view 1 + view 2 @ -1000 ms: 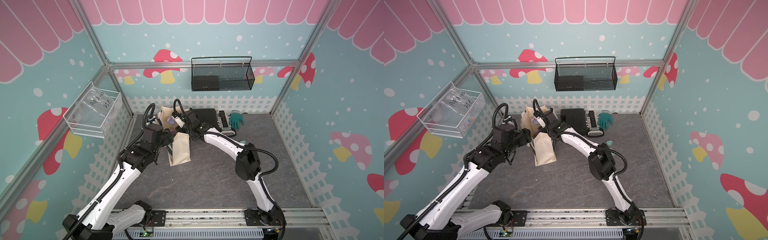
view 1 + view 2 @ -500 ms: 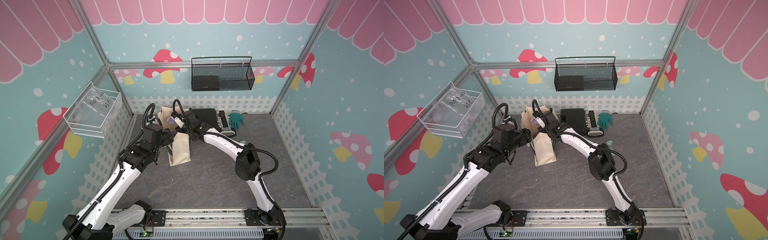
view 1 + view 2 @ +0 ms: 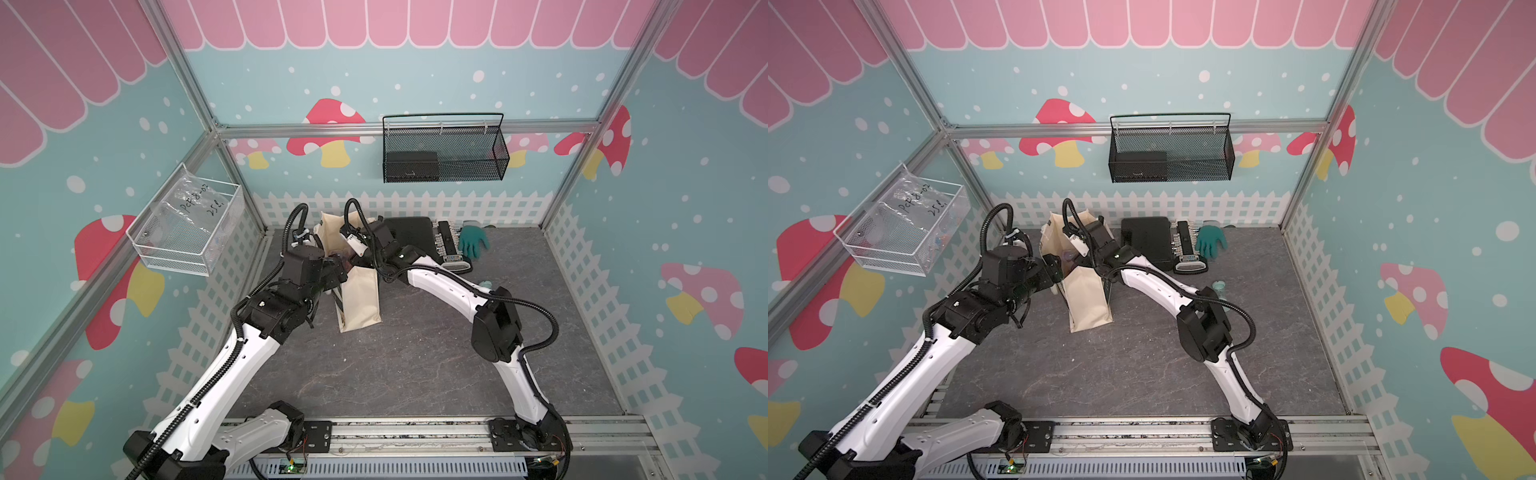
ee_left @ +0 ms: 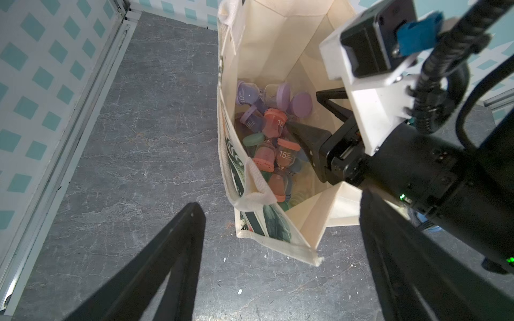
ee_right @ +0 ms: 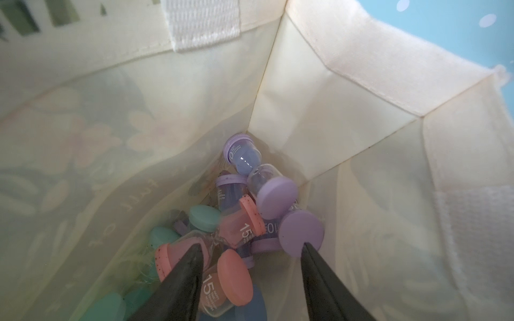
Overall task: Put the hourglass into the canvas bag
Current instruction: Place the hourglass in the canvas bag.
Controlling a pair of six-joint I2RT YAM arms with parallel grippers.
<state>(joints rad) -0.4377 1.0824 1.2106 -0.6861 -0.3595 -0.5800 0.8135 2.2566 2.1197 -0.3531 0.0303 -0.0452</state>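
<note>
Right claw (image 5: 250, 246) wider inside canvas bag (image 5: 319, 116)

The right gripper (image 4: 303, 110) sat down inside the canvas bag (image 3: 359, 291). In both top views its tips were hidden behind the bag's wall and the right arm (image 3: 1154, 286). The hourglasses (image 4: 271, 126) lay heaped, the lowest buried. A small teal thing (image 3: 1219, 287) by that arm was half covered, too small to name.
</note>
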